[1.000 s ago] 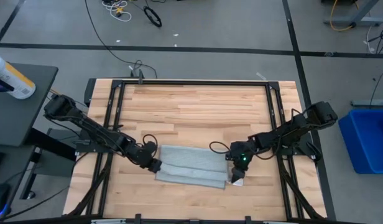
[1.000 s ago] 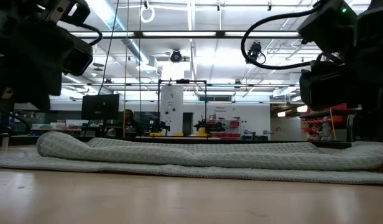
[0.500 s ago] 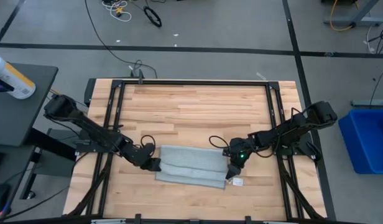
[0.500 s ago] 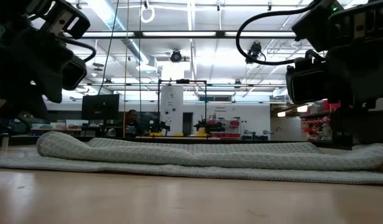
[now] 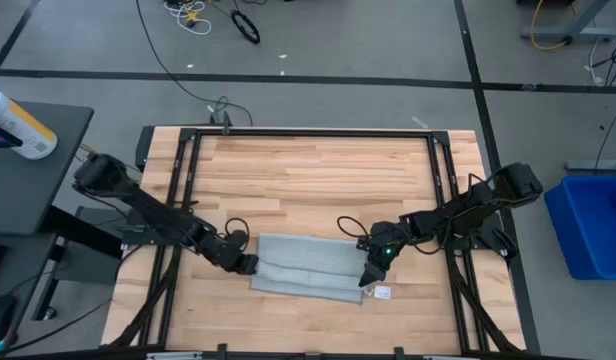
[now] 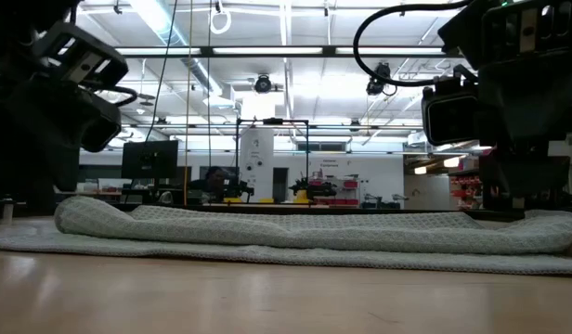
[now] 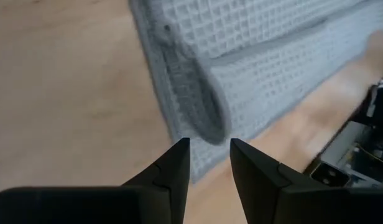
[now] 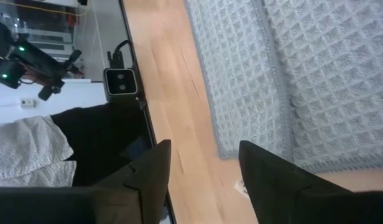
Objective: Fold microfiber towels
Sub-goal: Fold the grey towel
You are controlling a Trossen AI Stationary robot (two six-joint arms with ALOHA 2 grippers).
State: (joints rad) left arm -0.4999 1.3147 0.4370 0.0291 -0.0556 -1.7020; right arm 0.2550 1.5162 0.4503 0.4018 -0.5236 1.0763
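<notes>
Looking straight down, I count one microfiber towel [image 5: 306, 267] on the wooden surface [image 5: 318, 175], lying folded near the front edge, about midway between the two arms. There are two arms. The left hand [image 5: 247, 264] sits at the towel's left end, and the right hand [image 5: 367, 277] sits at the towel's right end, over its front corner. One small white tag [image 5: 381, 292] lies on the wood just beside that corner. Off the surface I see one blue bin [image 5: 591, 224] on the floor to the right and one white bottle [image 5: 16, 125] on a dark side table to the left.

From the level of the surface, the single towel [image 6: 295, 237] stretches flat across nearly the whole width, with a thicker rolled fold along its far side. Both dark arms hang above its two ends.

In the left wrist view, the left hand [image 7: 210, 163] has its two fingers [image 7: 174, 165] parted with a narrow gap, nothing between them, held just above the rounded fold at the towel's [image 7: 253, 68] end.

In the right wrist view, the right hand [image 8: 205, 165] is open too, its two fingers [image 8: 154, 171] spread apart and empty, hovering over bare wood by the towel's [image 8: 266, 81] corner.
</notes>
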